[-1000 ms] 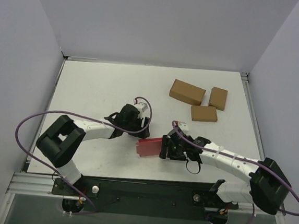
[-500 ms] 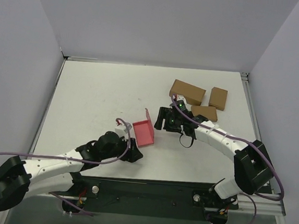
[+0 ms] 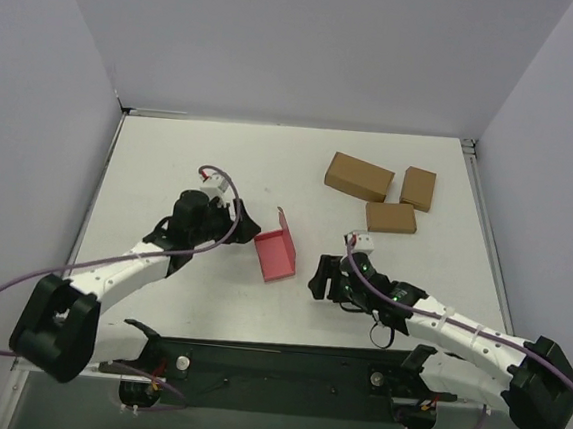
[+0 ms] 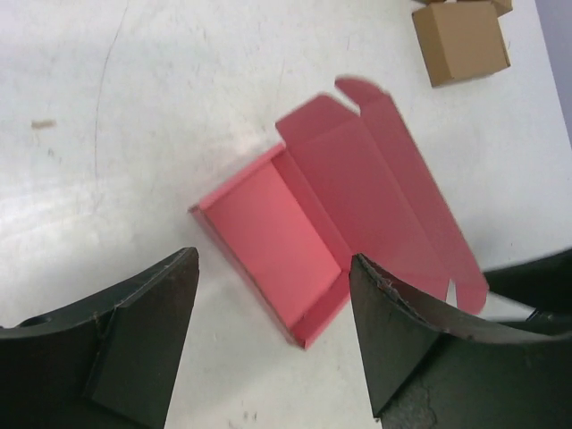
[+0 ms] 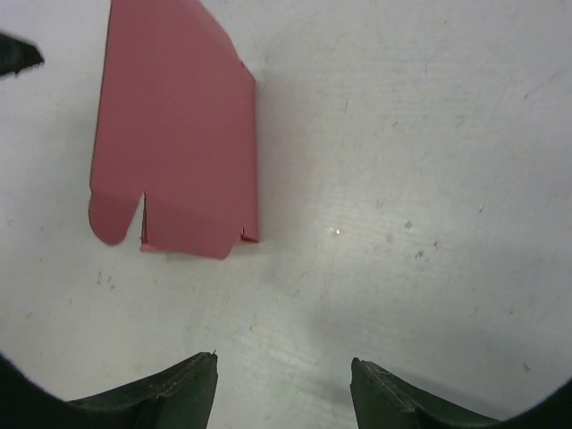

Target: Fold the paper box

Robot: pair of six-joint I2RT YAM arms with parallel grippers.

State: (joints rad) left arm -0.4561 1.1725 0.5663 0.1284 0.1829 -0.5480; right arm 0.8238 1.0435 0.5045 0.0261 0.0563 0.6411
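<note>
Half-folded paper box [image 3: 275, 255] free between left gripper [image 3: 238, 222] and right gripper [image 3: 316, 277], both open, empty; liable to skid or spring flat under one-sided push.

Left fingers [image 4: 134, 340], right fingers [image 5: 161, 398] apart.

From here I count one paper box [image 3: 275, 254], three brown boxes [image 3: 359, 177], two grippers, namely the left gripper [image 3: 240, 228] and the right gripper [image 3: 317, 277], and one bench [image 3: 171, 154].
</note>
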